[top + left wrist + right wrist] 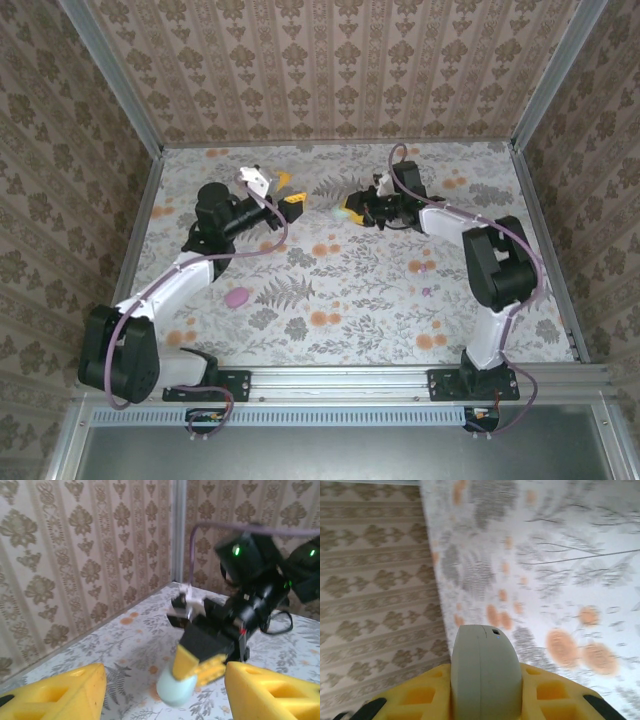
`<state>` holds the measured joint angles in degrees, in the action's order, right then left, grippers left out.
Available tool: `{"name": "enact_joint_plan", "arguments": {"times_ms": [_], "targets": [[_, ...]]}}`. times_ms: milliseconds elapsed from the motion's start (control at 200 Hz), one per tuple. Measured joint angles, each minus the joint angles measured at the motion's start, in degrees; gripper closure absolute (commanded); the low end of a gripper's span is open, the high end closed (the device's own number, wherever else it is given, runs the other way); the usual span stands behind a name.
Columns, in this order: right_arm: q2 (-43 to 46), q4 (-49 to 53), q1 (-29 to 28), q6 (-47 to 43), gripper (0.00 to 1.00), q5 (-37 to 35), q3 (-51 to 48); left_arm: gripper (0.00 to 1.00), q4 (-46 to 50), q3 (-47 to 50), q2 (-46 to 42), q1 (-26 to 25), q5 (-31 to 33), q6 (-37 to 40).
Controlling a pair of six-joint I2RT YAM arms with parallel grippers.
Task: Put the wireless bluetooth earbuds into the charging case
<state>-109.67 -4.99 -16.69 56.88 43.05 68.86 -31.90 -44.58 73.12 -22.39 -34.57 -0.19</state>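
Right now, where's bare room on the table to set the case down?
Free: the middle stretch between the pink object and the small purple bit, down to the near edge. Crowded: far centre, where the left gripper faces the right gripper holding the case.

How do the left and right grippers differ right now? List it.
The left gripper is open with nothing between its fingers; the right gripper is shut on the pale charging case. The left gripper points rightward, while the right gripper points leftward. Both have yellow fingers and face each other over the far part of the table.
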Motion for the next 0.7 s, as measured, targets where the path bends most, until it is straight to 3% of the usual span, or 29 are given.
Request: {"name": "enact_joint_plan", "arguments": {"times_ms": [235,700], "targets": [[-7.41,2.78,0.04,-3.93,0.72,-1.11,5.14,0.35,2.4,1.05,-2.4,0.04,2.73,1.16],[-11.3,10.03,0.07,-11.47,0.7,-3.74,7.67,0.35,3.45,1.07,-2.47,0.37,3.82,1.53]]}}
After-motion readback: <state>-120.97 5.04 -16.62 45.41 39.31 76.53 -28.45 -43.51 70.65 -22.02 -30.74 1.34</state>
